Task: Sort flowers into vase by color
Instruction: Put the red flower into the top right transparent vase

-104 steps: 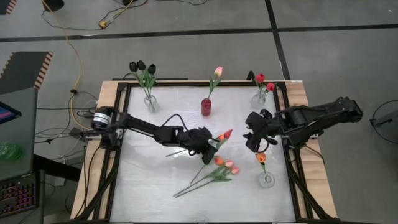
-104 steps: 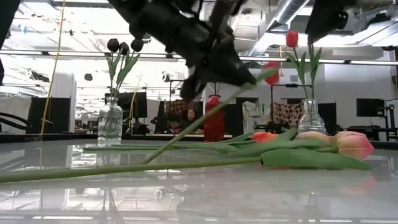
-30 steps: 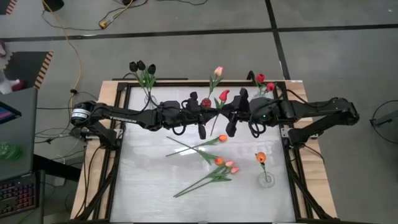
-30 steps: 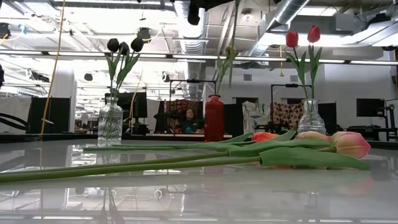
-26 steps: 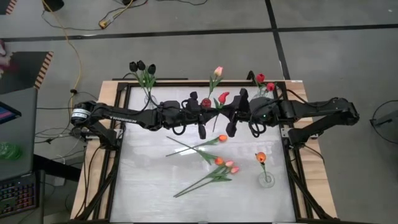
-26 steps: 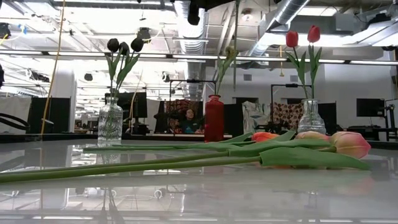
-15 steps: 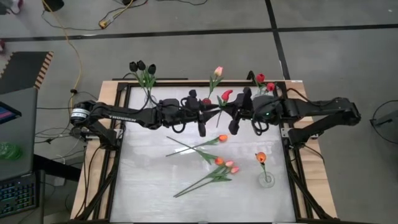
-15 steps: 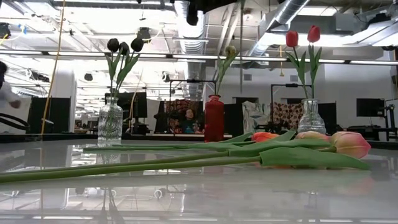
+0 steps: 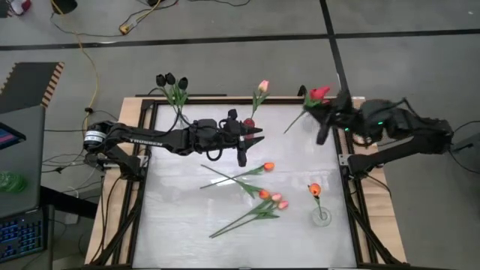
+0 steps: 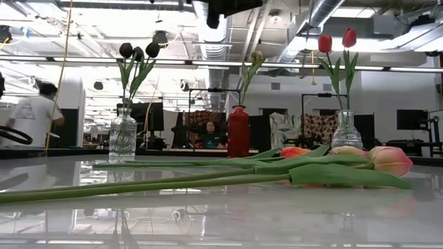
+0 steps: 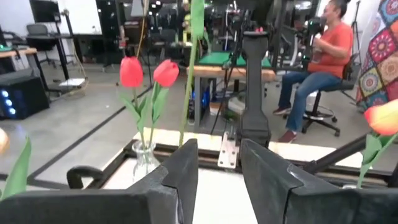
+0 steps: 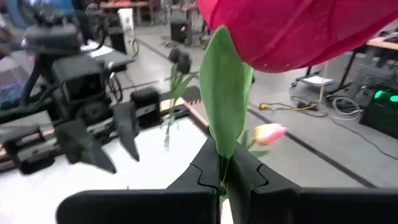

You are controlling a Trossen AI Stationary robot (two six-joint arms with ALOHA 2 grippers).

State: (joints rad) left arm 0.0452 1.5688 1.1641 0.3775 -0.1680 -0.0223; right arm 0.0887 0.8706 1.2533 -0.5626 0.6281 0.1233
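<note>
High view first: we are looking down on the table (image 9: 180, 217), where our right gripper (image 9: 318, 112) is hanging near the far right corner with its fingers pinched shut on the stem of a red tulip (image 9: 316, 94). That tulip's head is pointing toward the far edge and its stem is trailing down and inward over the table. In the right wrist view we are seeing the fingers closed tight on the stem just under a broad green leaf (image 12: 225, 109), with the red head filling the upper part of that picture.

Our left gripper (image 9: 253, 136) is reaching across the far middle of the table, just beside the red vase (image 9: 248, 124), and its fingers are standing apart with nothing between them; the left wrist view is showing the clear gap between the two dark fingers (image 11: 186, 171).

Around the far edge we are seeing a clear vase with three black tulips (image 9: 172, 79) at the left, the red vase with one pink tulip (image 9: 262, 86) in the middle, and in the low view a clear vase with red tulips (image 10: 334, 41) at the right. A further clear vase with one orange tulip (image 9: 314, 190) is standing near the right edge, closer to us.

Several loose tulips (image 9: 264, 196), orange and pink, are lying flat in the middle of the table with their stems crossing.

A person (image 10: 31, 114) is showing in the room beyond the table.
</note>
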